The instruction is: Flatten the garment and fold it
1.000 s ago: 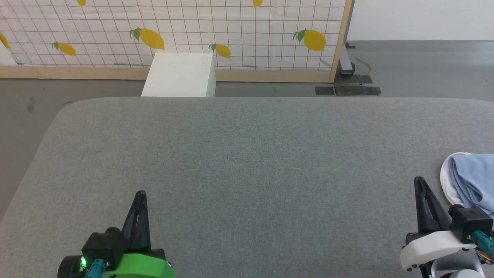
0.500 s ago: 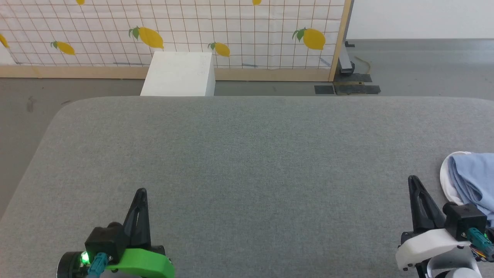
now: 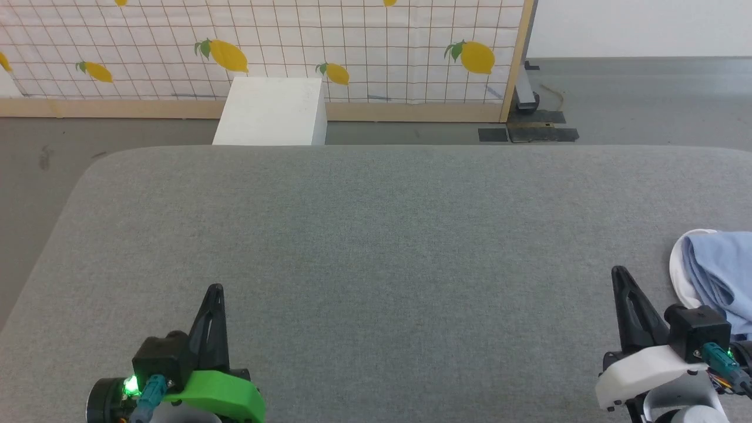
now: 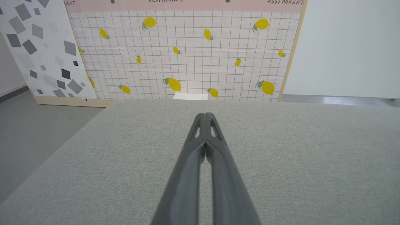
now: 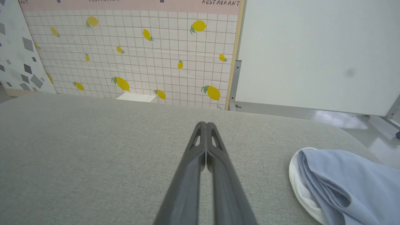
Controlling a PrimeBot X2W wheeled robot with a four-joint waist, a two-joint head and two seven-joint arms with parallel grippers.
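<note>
The garment (image 3: 714, 267) lies bunched at the grey pad's (image 3: 376, 247) right edge, beside the right gripper (image 3: 618, 274); it and the left gripper (image 3: 215, 290) are pinched closed; best open the right, seize a fold, drag centreward.

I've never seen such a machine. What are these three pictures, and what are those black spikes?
It is a two-armed robot seen through its own cameras. The wide picture comes from its head, looking down at a grey padded surface. The black spikes are its grippers: the left gripper on a green mount, the right gripper on a white one. The other two pictures look along each gripper from its wrist. Both grippers are shut and hold nothing. A crumpled light blue shirt with a white inside lies at the right, near the right gripper, untouched. Behind stand a white box and a lemon-patterned screen.
</note>
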